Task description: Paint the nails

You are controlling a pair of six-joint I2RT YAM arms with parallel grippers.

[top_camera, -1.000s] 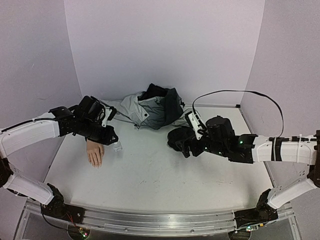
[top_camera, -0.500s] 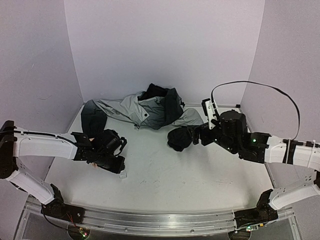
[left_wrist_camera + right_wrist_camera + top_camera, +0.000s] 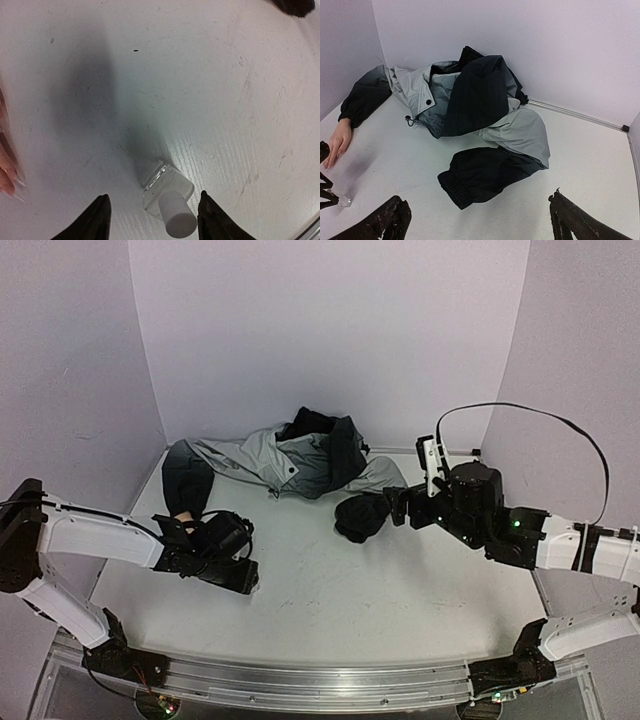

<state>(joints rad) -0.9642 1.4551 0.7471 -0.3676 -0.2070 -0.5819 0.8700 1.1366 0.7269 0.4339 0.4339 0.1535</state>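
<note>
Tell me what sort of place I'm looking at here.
Probably a robot test booth, not a home: plain lilac walls box in a white tabletop, white robot arms are bolted to an aluminium rail, and props include a grey-black jacket and a pale mannequin hand.

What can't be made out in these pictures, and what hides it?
Nails: left wrist view, blurred, cut off by left edge; top view, left arm covers them.
Bottle: left wrist view, clear glass, contents' colour unreadable.
Mannequin hand: right wrist view, wrist inside jacket sleeve.
</note>
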